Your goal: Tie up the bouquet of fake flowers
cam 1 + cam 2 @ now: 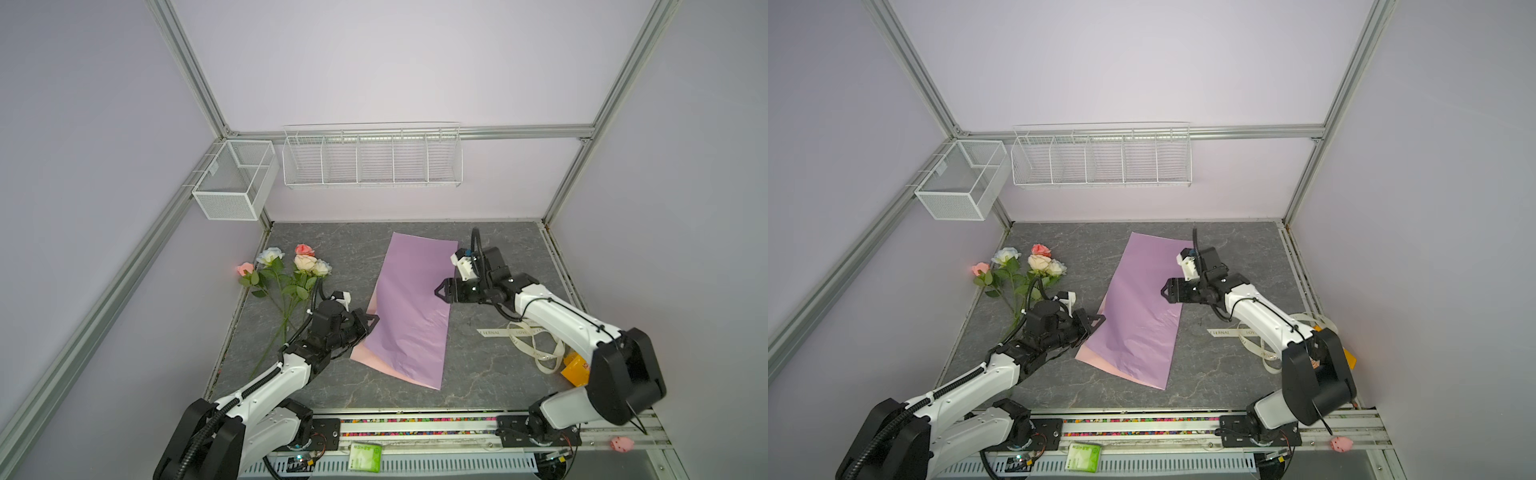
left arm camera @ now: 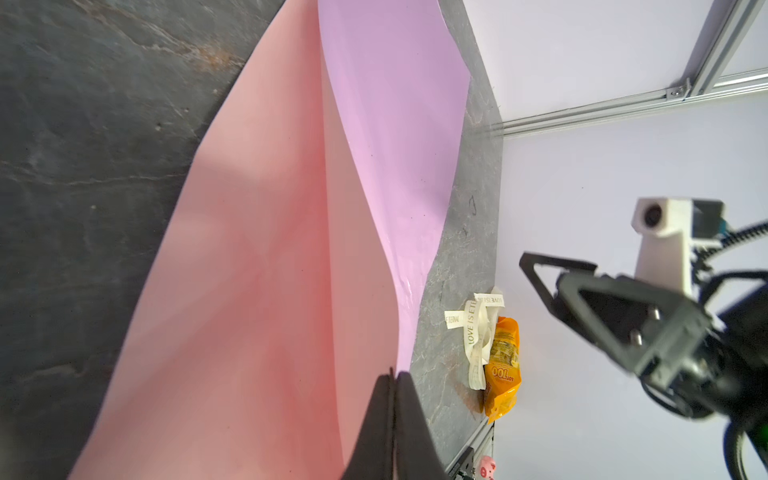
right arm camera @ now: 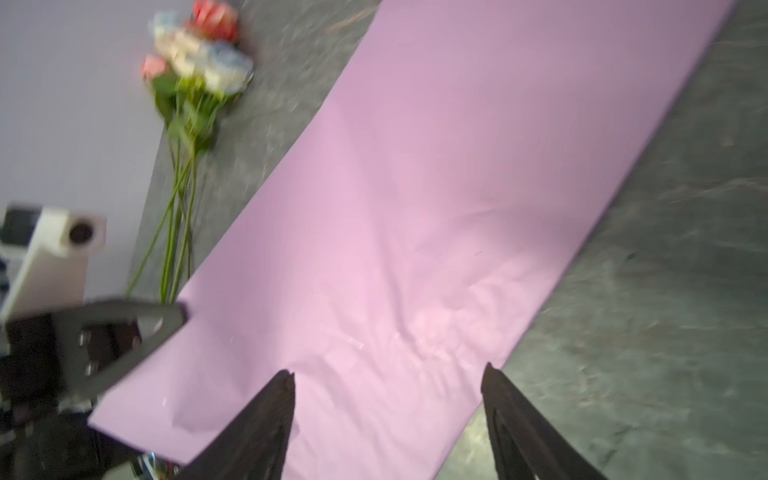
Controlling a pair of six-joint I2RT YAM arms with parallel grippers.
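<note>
The left tool [image 1: 375, 320] is closed on the near-side edge of the lilac paper sheet with a pink underside [image 1: 411, 307]. That edge stands raised off the grey marble-patterned worktop [image 1: 332, 241], and the left wrist view shows the pink face curling up from the shut jaws [image 2: 392, 376]. The right tool [image 1: 437, 291] hangs over the opposite long edge of the sheet, jaws wide and holding nothing [image 3: 390, 370].

The bouquet of fake flowers [image 1: 286, 282] lies flat on the worktop behind the left tool, on the side away from the sheet, untied. Its rose heads point away from the arm's base. The left arm's cable and wrist cross in front of the stems.

The left arm reaches low and forward with its tool turned toward the sheet. The right arm reaches in with a raised elbow, its tool level and facing the left tool.

Behind the right tool, under its forearm, lies a cream lettered ribbon [image 2: 478, 328] reading "LOVE IS ETERNAL". It touches an orange foil pouch [image 2: 503, 365]; most of the pouch's print is too small to read.
</note>
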